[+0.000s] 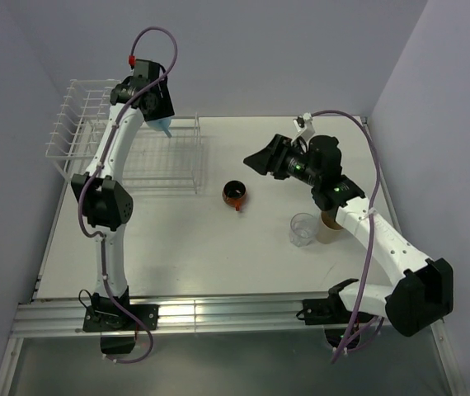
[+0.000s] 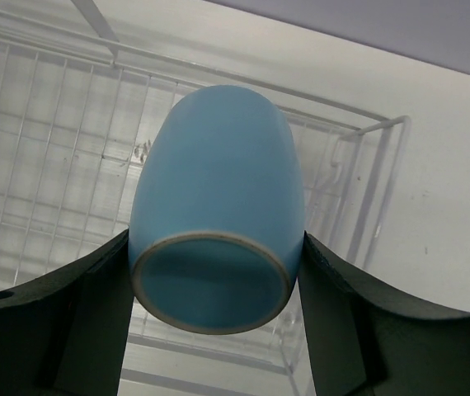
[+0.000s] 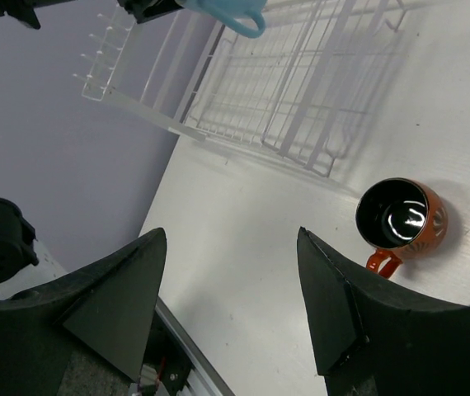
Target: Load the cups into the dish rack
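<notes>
Dark fingers (image 2: 95, 305) of the left end effector (image 2: 216, 256) press both flanks of a light blue glazed mug (image 2: 218, 190), clamped on its rounded body with the base turned toward the wrist camera. From above, the mug hangs over the white thin-wire dish rack (image 1: 165, 157), which lies at ten o'clock on the pale worktop (image 1: 177, 256). The mug is near the basket's three o'clock end wall and not yet touching the wires.

The grip is on a smooth, curved surface, so I judge the mug could slide or twist as the arm lowers. Its handle points down and may snag a wire. If it is let go from this height, it may bounce or tip over the end wall onto the worktop.

The right end effector (image 3: 228, 239) stands with jaws apart and empty. In its own view the squat red-orange cup (image 3: 404, 219) sits at three o'clock, upright and well apart from the rack. A careless reach could knock it, or cross the left arm's path. The clear tumbler (image 1: 303, 229) and the beige cup (image 1: 330, 224) wait at four o'clock, just beside the right arm, where an elbow swing might topple them.
</notes>
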Robot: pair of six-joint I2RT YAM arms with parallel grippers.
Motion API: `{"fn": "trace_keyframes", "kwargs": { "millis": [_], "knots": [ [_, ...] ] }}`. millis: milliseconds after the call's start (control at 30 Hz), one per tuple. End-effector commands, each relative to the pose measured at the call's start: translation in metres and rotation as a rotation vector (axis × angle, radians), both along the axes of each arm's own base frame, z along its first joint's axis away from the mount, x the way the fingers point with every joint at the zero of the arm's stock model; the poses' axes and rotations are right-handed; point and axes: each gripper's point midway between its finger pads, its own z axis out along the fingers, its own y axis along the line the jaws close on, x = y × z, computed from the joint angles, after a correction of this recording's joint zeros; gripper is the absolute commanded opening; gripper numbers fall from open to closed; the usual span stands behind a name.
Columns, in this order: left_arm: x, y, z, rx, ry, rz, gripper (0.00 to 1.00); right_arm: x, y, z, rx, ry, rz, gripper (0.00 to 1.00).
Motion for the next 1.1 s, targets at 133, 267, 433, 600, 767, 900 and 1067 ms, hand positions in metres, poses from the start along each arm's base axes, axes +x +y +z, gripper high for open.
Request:
{"fn": "trace_keyframes", "kwargs": {
  "millis": [133, 267, 433, 600, 767, 900, 1067],
  "knots": [
    [0.014, 0.032, -0.001, 0.086, -0.021, 0.069, 0.00, 0.003, 0.015, 0.013, -0.014, -0.041, 0.029, 0.72],
    [0.014, 0.040, -0.014, 0.097, 0.006, 0.082, 0.00, 0.003, 0.022, 0.007, -0.024, -0.029, 0.041, 0.72],
    [0.018, 0.048, -0.027, 0.097, 0.033, 0.090, 0.00, 0.001, 0.029, 0.001, -0.035, -0.017, 0.054, 0.71],
    [0.019, 0.050, -0.040, 0.093, 0.062, 0.084, 0.04, 0.002, 0.033, -0.005, -0.041, -0.002, 0.062, 0.71],
    [0.021, 0.052, -0.047, 0.101, 0.074, 0.091, 0.06, 0.001, 0.036, -0.005, -0.045, 0.000, 0.071, 0.71],
    [0.022, 0.056, -0.050, 0.106, 0.081, 0.101, 0.07, 0.001, 0.039, -0.008, -0.050, 0.003, 0.074, 0.71],
    [0.022, 0.056, -0.058, 0.106, 0.096, 0.092, 0.09, 0.001, 0.041, -0.012, -0.053, 0.014, 0.079, 0.71]
  ]
}}
